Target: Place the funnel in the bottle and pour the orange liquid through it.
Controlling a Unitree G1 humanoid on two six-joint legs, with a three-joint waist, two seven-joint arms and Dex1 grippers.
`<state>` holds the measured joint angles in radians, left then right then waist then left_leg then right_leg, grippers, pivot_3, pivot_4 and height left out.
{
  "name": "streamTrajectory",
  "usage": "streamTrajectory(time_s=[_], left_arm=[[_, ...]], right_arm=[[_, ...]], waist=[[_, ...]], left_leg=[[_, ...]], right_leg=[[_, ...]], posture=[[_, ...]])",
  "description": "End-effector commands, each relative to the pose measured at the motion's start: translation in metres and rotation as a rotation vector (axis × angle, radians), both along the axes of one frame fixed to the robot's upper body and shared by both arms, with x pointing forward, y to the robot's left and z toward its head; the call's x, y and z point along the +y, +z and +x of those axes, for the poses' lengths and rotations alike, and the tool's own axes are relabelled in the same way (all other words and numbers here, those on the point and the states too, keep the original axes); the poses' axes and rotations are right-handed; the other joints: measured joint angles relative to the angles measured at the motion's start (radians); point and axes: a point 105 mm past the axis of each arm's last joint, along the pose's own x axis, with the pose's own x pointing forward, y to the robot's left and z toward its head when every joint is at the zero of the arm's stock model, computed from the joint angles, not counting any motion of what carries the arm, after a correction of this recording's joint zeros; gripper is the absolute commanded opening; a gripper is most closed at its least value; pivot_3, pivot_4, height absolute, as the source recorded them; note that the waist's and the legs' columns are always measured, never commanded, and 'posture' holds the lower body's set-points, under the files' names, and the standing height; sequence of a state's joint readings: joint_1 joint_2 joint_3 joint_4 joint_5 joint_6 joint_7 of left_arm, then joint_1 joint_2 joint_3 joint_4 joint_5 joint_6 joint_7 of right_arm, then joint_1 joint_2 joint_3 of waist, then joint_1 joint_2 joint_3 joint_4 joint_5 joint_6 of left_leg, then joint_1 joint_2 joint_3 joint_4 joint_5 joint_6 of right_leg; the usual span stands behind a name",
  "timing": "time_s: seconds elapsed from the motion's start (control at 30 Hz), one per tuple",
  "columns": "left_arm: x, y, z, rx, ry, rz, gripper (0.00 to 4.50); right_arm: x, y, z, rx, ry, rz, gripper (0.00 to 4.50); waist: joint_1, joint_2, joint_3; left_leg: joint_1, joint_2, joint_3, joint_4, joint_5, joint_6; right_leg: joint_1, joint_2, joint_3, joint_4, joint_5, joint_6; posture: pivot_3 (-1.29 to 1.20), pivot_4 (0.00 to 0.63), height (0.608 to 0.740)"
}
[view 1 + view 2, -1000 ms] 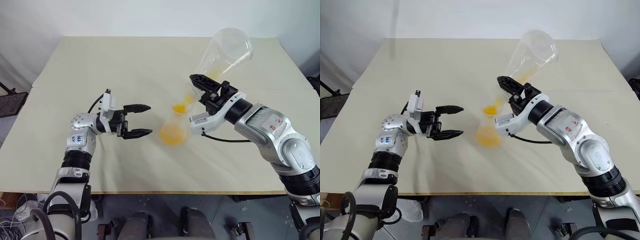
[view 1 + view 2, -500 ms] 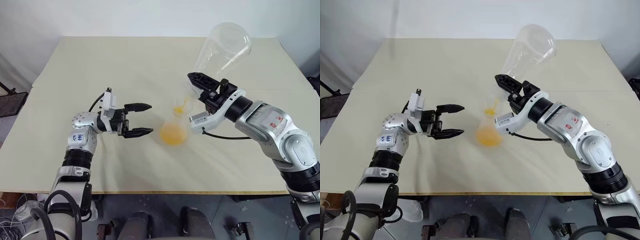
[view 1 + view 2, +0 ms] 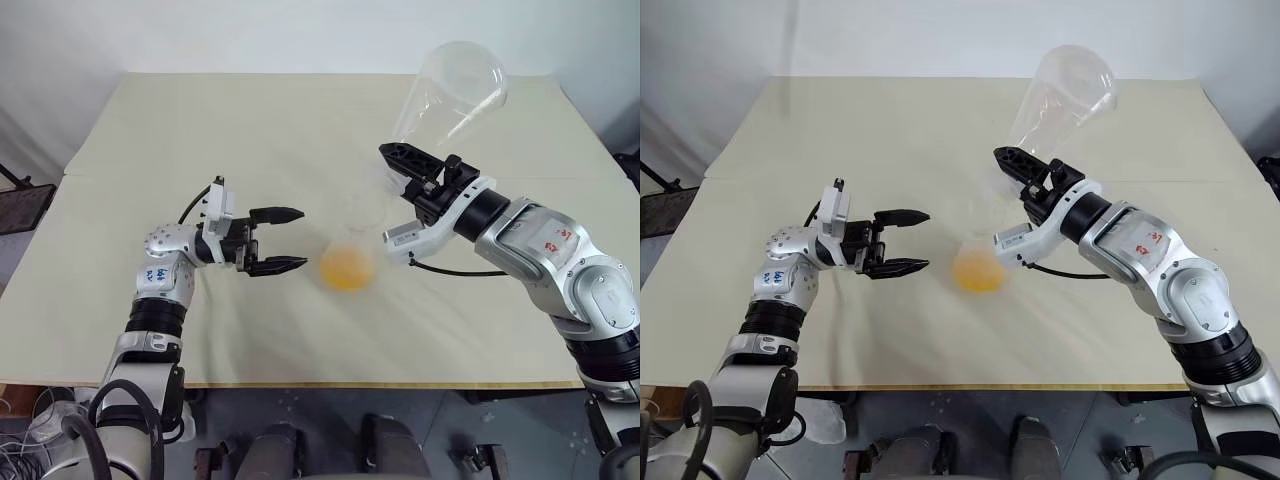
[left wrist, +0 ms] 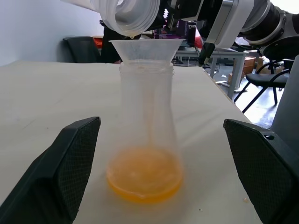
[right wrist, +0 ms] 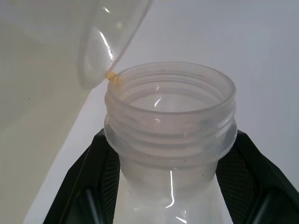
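The right gripper (image 3: 400, 175) is clenching the threaded neck of a second clear flask (image 3: 450, 90), holding it upended, wide base high and mouth pointing down over the funnel (image 4: 145, 48). The right forearm is reaching in from the right, slanting forward and to the left, wrist raised above the table (image 3: 250, 120). Just below that mouth, the funnel is sitting in the neck of the bottle (image 4: 145, 116), which is standing upright on the table. The orange liquid (image 4: 145, 175) is lying as a shallow pool in the bottle's base, and a single drop is hanging at the upended flask's lip.

To the left of the bottle, the left gripper (image 3: 285, 240) is resting released, fingers (image 3: 276, 213) spread wide and level, pointing toward the bottle without touching it, forearm low over the table.
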<state>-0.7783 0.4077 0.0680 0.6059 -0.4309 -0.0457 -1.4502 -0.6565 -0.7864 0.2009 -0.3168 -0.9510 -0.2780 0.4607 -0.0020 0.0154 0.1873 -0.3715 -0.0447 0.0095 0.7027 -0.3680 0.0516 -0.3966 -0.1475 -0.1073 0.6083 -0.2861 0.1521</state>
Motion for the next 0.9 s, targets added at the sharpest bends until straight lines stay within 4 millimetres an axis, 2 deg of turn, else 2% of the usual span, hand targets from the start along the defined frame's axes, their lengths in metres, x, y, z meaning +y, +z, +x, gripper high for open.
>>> streamTrajectory(time_s=[0.03, 0.27, 0.37, 0.47, 0.7, 0.83, 0.9], left_arm=[[-0.002, 0.010, 0.001, -0.044, -0.005, -0.001, 4.50], [-0.007, 0.006, -0.004, -0.043, -0.010, -0.006, 4.50], [-0.006, 0.005, -0.008, -0.042, -0.009, -0.013, 4.50], [-0.006, 0.003, -0.011, -0.041, -0.007, -0.011, 4.50], [-0.006, 0.003, -0.014, -0.036, -0.006, -0.009, 4.50], [-0.006, 0.004, -0.012, -0.035, 0.001, -0.007, 4.50], [-0.006, 0.004, -0.013, -0.034, 0.007, -0.006, 4.50]], right_arm=[[0.004, 0.017, -0.012, -0.012, 0.042, 0.090, 2.44], [0.008, 0.019, -0.019, 0.147, 0.070, 0.379, 2.44], [0.003, 0.033, -0.019, 0.218, 0.065, 0.608, 2.44], [-0.018, 0.037, -0.009, 0.374, 0.011, 0.912, 2.44], [-0.068, 0.040, 0.007, 0.553, -0.009, 1.344, 2.44], [-0.106, 0.026, 0.016, 0.647, 0.015, 1.616, 2.44], [-0.124, 0.011, 0.018, 0.675, 0.020, 1.707, 2.44]], waist=[[0.000, 0.000, 0.000], [0.001, 0.000, 0.000], [0.000, 0.000, 0.000], [-0.001, 0.000, 0.000], [0.000, 0.000, 0.000], [-0.001, 0.000, 0.000], [0.000, 0.000, 0.000]], left_leg=[[0.000, 0.000, 0.000, 0.000, 0.000, 0.000], [0.000, 0.000, -0.001, 0.000, 0.000, 0.000], [0.000, 0.000, -0.001, 0.000, 0.000, 0.000], [0.000, 0.001, -0.001, 0.000, 0.000, 0.000], [0.000, -0.001, -0.003, 0.001, 0.000, 0.000], [0.001, -0.001, -0.003, -0.001, 0.000, 0.000], [0.001, -0.001, -0.003, -0.001, 0.000, 0.000]], right_leg=[[0.000, 0.000, 0.000, 0.000, 0.000, 0.000], [0.000, 0.000, 0.000, 0.001, 0.000, 0.000], [0.000, 0.000, -0.001, 0.001, 0.000, 0.000], [0.000, 0.000, -0.001, 0.001, 0.000, 0.000], [0.000, -0.001, -0.001, 0.002, 0.000, 0.000], [0.000, 0.000, -0.001, 0.003, 0.000, 0.000], [0.000, 0.000, -0.001, 0.003, 0.000, 0.000]], posture=[[0.00, 0.150, 0.740], [0.00, 0.150, 0.740], [0.00, 0.150, 0.740], [0.00, 0.150, 0.740], [0.00, 0.150, 0.740], [0.00, 0.150, 0.740], [0.00, 0.150, 0.740]])
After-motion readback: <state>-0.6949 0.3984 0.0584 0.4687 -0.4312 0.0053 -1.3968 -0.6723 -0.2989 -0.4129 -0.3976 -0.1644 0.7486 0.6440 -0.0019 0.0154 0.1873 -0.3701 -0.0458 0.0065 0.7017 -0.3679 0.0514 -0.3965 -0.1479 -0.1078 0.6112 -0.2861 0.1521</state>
